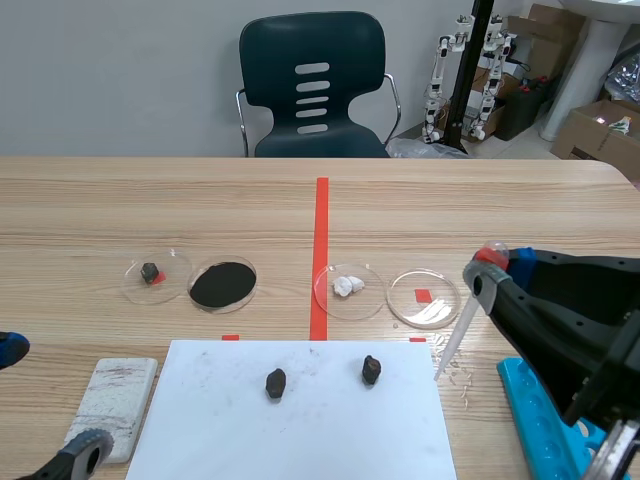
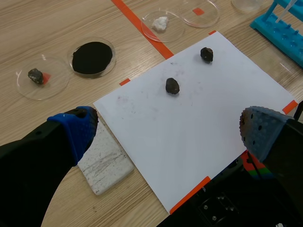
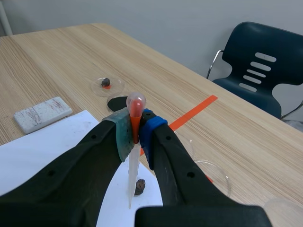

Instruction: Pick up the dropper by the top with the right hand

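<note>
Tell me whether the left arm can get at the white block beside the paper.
Probably yes: the left gripper hangs open close by the white block, and nothing lies on it.

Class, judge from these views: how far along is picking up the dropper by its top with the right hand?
Done: the right hand is shut on the dropper just below its bulb. In hand: it hangs tip-down near a corner of the white paper, apparently lifted. Left: little, perhaps raising it clear.
</note>
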